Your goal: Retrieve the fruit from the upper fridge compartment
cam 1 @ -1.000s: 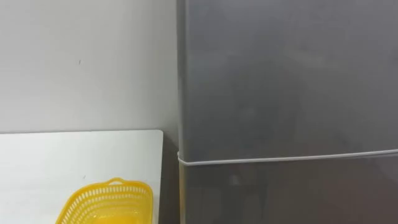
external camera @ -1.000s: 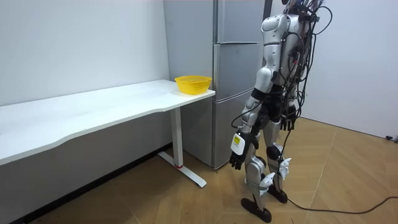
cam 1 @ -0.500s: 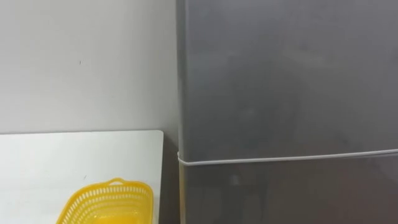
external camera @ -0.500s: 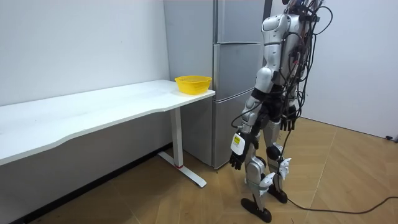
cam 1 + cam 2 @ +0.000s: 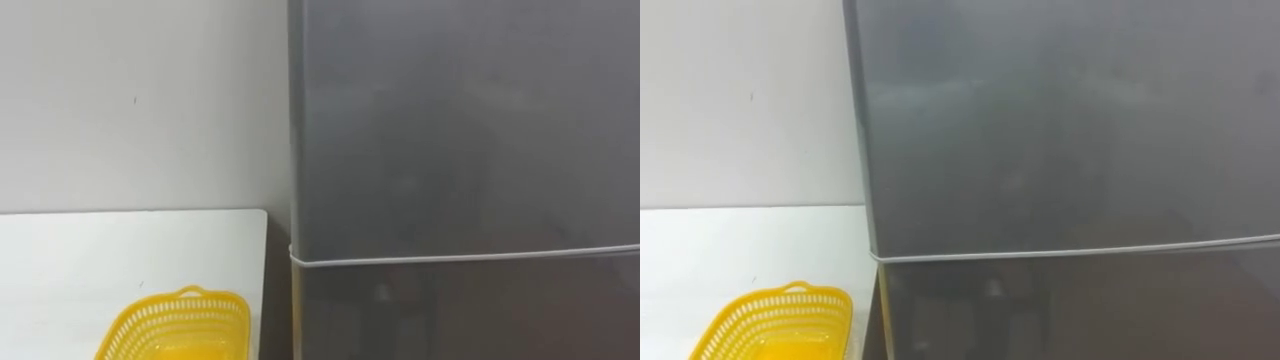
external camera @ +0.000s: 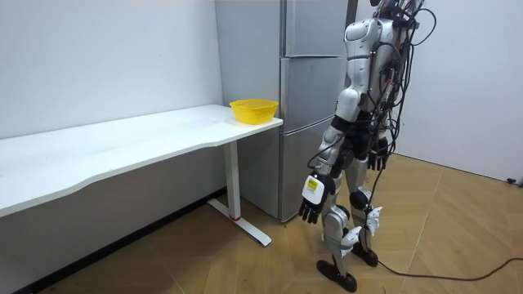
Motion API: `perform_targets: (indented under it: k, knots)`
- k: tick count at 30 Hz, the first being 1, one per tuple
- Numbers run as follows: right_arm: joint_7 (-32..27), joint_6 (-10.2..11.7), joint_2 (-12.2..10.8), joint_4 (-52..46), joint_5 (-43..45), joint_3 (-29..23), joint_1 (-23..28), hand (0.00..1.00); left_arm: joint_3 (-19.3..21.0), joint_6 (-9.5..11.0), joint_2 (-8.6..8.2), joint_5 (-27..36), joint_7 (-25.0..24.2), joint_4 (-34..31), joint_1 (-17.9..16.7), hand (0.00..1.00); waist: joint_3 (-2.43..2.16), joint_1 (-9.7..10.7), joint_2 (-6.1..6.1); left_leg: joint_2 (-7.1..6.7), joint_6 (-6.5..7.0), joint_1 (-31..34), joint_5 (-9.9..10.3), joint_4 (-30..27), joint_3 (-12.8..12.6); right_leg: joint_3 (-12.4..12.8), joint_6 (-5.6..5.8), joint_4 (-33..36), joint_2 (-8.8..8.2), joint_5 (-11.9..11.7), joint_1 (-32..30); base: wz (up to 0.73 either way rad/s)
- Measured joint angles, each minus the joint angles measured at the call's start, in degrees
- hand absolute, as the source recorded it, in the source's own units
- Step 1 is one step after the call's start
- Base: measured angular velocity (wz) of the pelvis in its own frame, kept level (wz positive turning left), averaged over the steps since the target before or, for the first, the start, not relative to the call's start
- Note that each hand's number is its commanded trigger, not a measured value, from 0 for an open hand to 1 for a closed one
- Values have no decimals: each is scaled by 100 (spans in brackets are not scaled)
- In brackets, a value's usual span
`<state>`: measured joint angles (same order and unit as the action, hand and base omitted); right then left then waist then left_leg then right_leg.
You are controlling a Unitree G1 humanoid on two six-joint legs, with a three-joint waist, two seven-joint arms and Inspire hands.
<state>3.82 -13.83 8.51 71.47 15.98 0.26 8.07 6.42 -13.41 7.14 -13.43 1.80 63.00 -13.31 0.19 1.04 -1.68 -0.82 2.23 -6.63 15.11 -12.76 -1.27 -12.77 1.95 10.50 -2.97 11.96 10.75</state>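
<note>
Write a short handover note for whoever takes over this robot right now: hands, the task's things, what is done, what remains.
Left hand: open, empty, hanging by the thigh.
Right hand: hanging at the robot's other side.
The robot stands facing the fridge, near the end of the white table.
Upper door and lower door: both shut, contents hidden.
Yellow basket: on the table corner beside the fridge.
Done: the robot is in place at the fridge.
Left: open the upper door, take the item out.
</note>
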Motion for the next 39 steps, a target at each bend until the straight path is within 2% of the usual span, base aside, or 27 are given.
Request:
perform_targets:
  k: [3,4,6,8,11,14,16,17,18,19,22,24,25,26,28,30,33,37,39]
  knots:
    - [-41,7,0,22,7,-75,-7,0,269,15,-4,674,211,28,12,0,-18,-20,58,0,0,-24,0,-2,-10,8,0,0,-1,0,6,0]
    - [-65,11,-2,109,2,-189,-8,0,444,51,-4,994,293,118,11,0,-4,-21,64,0,0,-65,0,0,-12,20,0,-3,-1,0,9,0]
    - [-98,10,2,232,-19,-322,-32,0,702,81,-6,1481,409,132,16,0,-16,-25,98,2,1,-102,1,22,-22,11,0,1,-1,0,35,0]
    - [-140,10,12,255,-111,-398,-36,0,916,145,-4,2071,592,102,27,0,-4,-72,125,-1,1,-100,1,53,-21,7,0,1,-3,0,25,0]
    - [-234,7,15,238,-287,-410,2,0,1389,248,-4,3154,1231,-285,53,0,1,-134,151,-1,0,-88,-1,58,-7,-11,0,12,-3,0,23,0]
    - [-266,26,26,202,-204,-600,-25,0,1888,343,2,3694,1754,-564,237,0,1,-213,167,2,-3,-85,-3,59,-9,19,0,28,1,2,8,-1]
    - [-399,180,41,177,-205,-732,-12,0,2190,593,2,4080,2295,-1065,328,0,0,-302,151,3,-4,-85,-3,56,-12,8,0,12,2,2,2,0]
    - [-417,213,46,166,-206,-735,-13,0,2227,659,8,4103,2416,-1192,343,0,-1,-313,150,1,-4,-80,-4,56,-10,7,0,8,2,2,-1,0]
    - [-455,281,51,144,-205,-776,-15,0,2286,759,12,4110,2678,-1495,349,0,-31,-319,191,-1,-5,-70,-4,52,-7,11,0,5,4,2,-10,0]
    - [-501,342,51,105,-203,-844,-12,0,2291,822,12,4159,2989,-1895,328,0,-37,-324,186,0,-5,-40,-4,51,-6,6,0,14,4,2,-52,0]
    - [-631,477,53,-83,-191,-862,1,0,2285,1182,18,4204,3682,-2737,276,0,-52,-330,178,-15,1,49,-39,55,-9,4,-2,15,-7,0,-169,-3]
    - [-665,558,50,-244,-194,-862,112,0,2282,1263,16,4171,4051,-3299,253,0,-58,-321,187,-20,0,54,-41,59,5,11,-3,10,-8,-1,-168,3]
    - [-698,623,46,-273,-193,-862,201,0,2284,1308,16,4070,4316,-3701,247,0,-78,-324,187,-27,1,24,-42,49,52,10,-2,10,-10,-1,-154,8]
    - [-712,649,43,-273,-193,-863,211,0,2288,1360,16,4008,4444,-3897,246,0,-83,-348,189,-29,4,13,-46,49,62,14,-2,15,-13,-1,-145,0]
    - [-755,687,28,-270,-158,-864,252,0,2291,1537,18,3852,4842,-4751,248,0,-91,-455,203,-41,8,-23,-51,52,75,64,-1,14,-22,0,-138,-10]
    - [-806,711,17,-266,-154,-865,272,0,2289,1658,53,3723,5042,-5253,255,0,-82,-457,220,-51,13,-64,-54,85,83,161,-2,7,-25,0,-125,-7]
    - [-920,816,16,-249,-107,-871,277,0,2290,1673,92,3499,5231,-6075,256,0,-71,-451,222,-88,15,-103,-55,103,113,155,-2,-58,-48,0,-55,-1]
    - [-996,879,6,-245,-73,-825,335,0,2345,1718,309,3034,5272,-6921,263,0,-50,-477,187,-98,20,-50,-57,100,190,159,0,-85,-40,1,-72,0]
    - [-998,881,7,-222,-150,-827,400,0,2481,1721,314,3003,5288,-7490,333,0,-44,-487,183,-95,21,-38,-55,93,219,157,-1,-91,-30,1,-70,2]
